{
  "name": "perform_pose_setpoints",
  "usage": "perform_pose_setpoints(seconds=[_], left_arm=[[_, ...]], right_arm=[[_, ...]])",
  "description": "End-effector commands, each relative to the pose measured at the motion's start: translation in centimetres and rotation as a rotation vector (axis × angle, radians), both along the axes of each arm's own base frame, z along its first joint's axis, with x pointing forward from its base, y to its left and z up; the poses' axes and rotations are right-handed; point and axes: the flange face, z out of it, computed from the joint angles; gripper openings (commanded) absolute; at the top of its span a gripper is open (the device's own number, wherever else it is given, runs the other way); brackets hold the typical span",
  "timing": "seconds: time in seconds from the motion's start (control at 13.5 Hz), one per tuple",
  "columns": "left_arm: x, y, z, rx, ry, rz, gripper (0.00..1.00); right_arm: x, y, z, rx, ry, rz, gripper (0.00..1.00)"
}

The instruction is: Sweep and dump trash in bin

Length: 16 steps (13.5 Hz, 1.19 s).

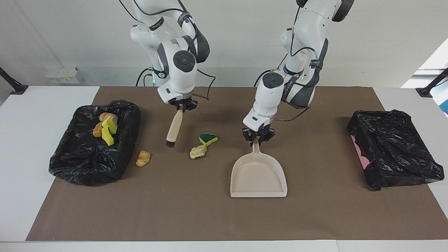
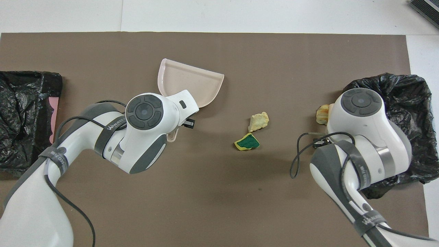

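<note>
Three bits of trash lie loose on the brown mat: a green-and-yellow sponge (image 1: 208,139), a pale paper wad (image 1: 198,152) touching or just beside it, and a pastry-like lump (image 1: 143,158) just beside the black-lined bin (image 1: 80,164) at the right arm's end. Four more pieces (image 1: 106,127) already sit inside that bin.

Judgement: all are light, soft and compressible; they should slide readily under bristles but may roll or skip over a pan lip. They are better pushed than pinched.

The right gripper (image 1: 180,106) is clenched on the handle of the brush (image 1: 174,127), which hangs tilted over the mat between the lump and the sponge. The left gripper (image 1: 258,136) is clamped on the handle of the dustpan (image 1: 258,176), near the sponge and wad. A second black-lined bin (image 1: 392,150) stands at the left arm's end.
</note>
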Motion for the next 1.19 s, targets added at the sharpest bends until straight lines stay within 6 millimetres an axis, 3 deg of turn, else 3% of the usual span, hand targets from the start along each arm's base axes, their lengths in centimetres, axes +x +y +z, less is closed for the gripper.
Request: perform_pose_setpoints(seconds=[0.0,0.22,0.37,0.52,0.67,0.89,1.11], left_arm=[[-0.5,2.7,2.6,0.105,0.028,-0.212,0.02],[-0.3,5.0,2.2,0.155,0.093,-0.458,0.02],[-0.6,5.1,2.0,0.174,0.107,-0.661,0.04],[-0.4,5.7,1.9,0.186,0.12,-0.87,0.04],[-0.3,7.3,1.4,0.19,0.143,-0.951,0.02],[-1.5,8.2,0.6,0.206,0.164,-0.982,0.01],[-2.5,8.3,0.2,0.216,0.177,-0.993,0.01]], right_arm=[[1.1,-1.7,-1.8,-0.013,0.0,0.042,0.0],[1.8,-1.4,-3.4,0.013,-0.013,0.063,0.0],[2.0,-0.8,-3.9,0.044,-0.016,0.074,0.0],[1.5,2.1,-4.9,0.089,0.007,0.118,0.0],[1.0,5.2,-5.0,0.167,0.035,0.21,0.0],[0.3,9.2,-4.8,0.245,0.032,0.226,0.0],[0.0,13.7,-6.3,0.317,0.0,0.194,0.0]])
